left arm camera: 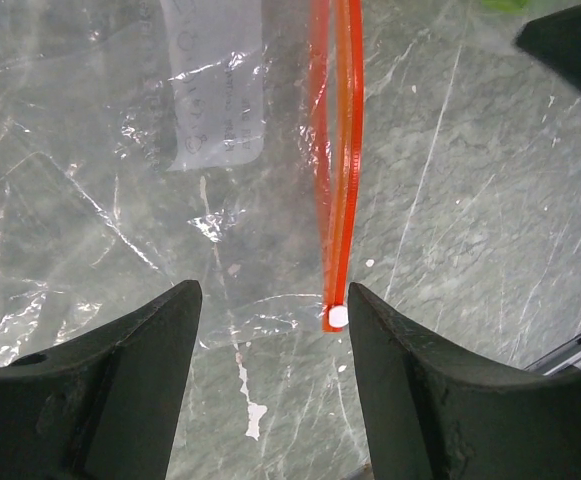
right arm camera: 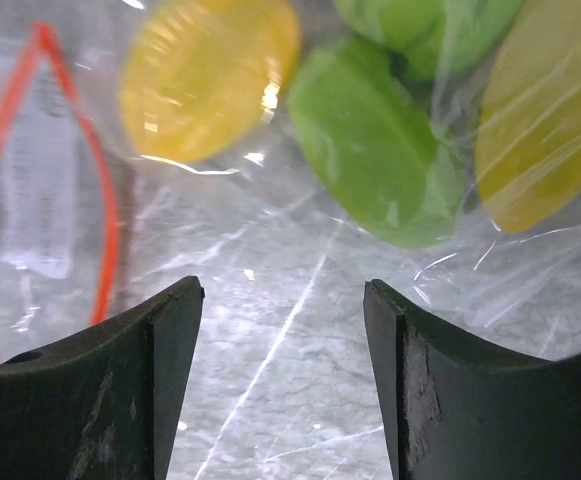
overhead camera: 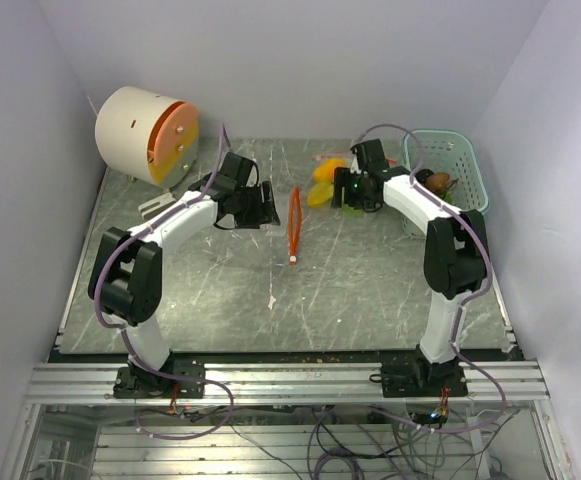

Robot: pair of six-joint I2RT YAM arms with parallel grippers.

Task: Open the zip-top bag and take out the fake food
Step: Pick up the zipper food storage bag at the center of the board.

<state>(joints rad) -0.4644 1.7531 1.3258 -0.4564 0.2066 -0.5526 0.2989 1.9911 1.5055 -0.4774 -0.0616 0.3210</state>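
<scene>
Left gripper (left arm camera: 275,330) of mine hangs open over the middle of the table (overhead camera: 370,290), its two fingers (left arm camera: 120,390) spread apart and gripping nothing. Between them, lower down, lies the bag (left arm camera: 90,200), clear and crinkled, flat on the surface. Its red-orange zip strip (left arm camera: 342,150) runs away from my fingertips toward the far edge. The small white slider (left arm camera: 338,316) sits at the strip's near end, just beside my right-hand finger; I cannot tell whether they touch.

My right gripper (right arm camera: 285,330) is open too, jaws wide with only plastic and bare table showing in the gap. It hovers nearer the far edge, right of the middle. Just ahead of it the fake food rests inside a second bag: a yellow piece (right arm camera: 205,75), a green piece (right arm camera: 370,150) and more green and yellow behind them, all seen through the film. Off to one side the first bag's mouth gapes in a narrow red loop.

In the far right corner stands a pale teal basket (overhead camera: 470,160) with brown lumps (overhead camera: 440,182) in it. A cream drum (overhead camera: 130,125) with an orange face occupies the far left corner.
</scene>
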